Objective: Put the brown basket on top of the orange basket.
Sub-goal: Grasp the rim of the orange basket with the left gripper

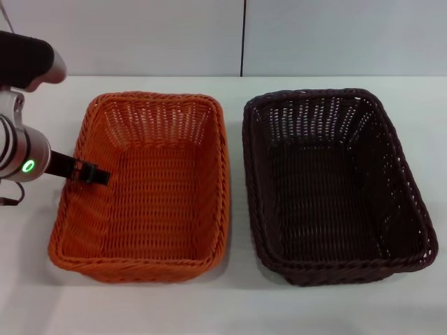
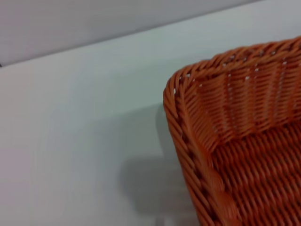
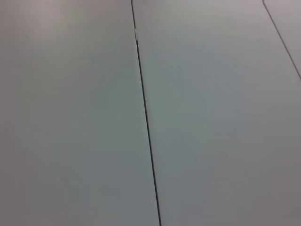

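Woven plastic wicker, twice over — an orange basket [image 1: 143,188] sits at about nine o'clock on the white table [image 1: 237,307] and a brown basket [image 1: 335,185] at about three o'clock, side by side and a little apart, both upright and empty. That layout makes sense for what is wanted: the two look the same size, so the brown one can be lifted across and lowered squarely onto the orange one. Nothing is stacked yet; the brown basket rests untouched on the table.

Only the left arm is at work. Its end effector [image 1: 94,173] hangs over the orange basket's nine o'clock rim, reaching in from the side, the dark tip just inside the braided edge. Whether its fingers are spread or pressed together I cannot tell — the tip shows as one dark shape, and the left wrist view shows only the basket's corner [image 2: 188,89] and bare table beside it. My guess is it is there to grip the orange basket.

The right end effector is nowhere to be seen; its wrist camera shows only a plain grey panel with a seam [image 3: 146,122].

Count: two baskets, one orange and one brown; one arm in sight.
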`<control>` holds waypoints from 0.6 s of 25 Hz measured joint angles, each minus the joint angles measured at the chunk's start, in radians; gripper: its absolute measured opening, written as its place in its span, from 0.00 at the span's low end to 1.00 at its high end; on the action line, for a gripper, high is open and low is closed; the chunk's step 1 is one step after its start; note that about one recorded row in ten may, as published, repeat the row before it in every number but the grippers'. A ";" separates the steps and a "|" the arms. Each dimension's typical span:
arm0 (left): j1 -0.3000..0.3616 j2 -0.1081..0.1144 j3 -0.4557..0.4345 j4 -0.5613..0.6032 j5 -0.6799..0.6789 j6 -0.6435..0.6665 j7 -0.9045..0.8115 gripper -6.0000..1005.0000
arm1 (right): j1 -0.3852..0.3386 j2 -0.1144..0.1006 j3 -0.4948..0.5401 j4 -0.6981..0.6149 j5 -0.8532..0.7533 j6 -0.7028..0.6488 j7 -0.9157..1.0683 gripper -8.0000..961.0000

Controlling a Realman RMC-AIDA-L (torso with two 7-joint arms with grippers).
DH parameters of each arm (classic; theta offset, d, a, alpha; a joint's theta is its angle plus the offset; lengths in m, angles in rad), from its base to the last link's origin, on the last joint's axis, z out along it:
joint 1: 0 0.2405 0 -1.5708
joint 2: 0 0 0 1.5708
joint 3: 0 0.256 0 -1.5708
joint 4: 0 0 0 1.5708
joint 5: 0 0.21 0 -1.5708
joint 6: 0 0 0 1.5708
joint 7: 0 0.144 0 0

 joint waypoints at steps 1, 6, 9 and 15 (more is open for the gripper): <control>0.000 0.000 0.000 0.000 0.000 0.000 0.000 0.78 | 0.000 0.000 0.000 0.000 0.000 0.000 0.000 0.81; -0.026 0.002 -0.004 0.058 0.001 -0.004 0.005 0.77 | -0.002 -0.001 0.003 0.001 0.000 -0.006 0.000 0.81; -0.031 0.003 -0.004 0.061 0.001 -0.022 0.022 0.73 | -0.006 -0.001 0.003 0.003 0.000 -0.007 0.000 0.81; -0.013 0.005 -0.006 0.043 0.001 -0.032 0.071 0.57 | -0.021 -0.002 0.010 0.001 0.000 -0.037 0.000 0.81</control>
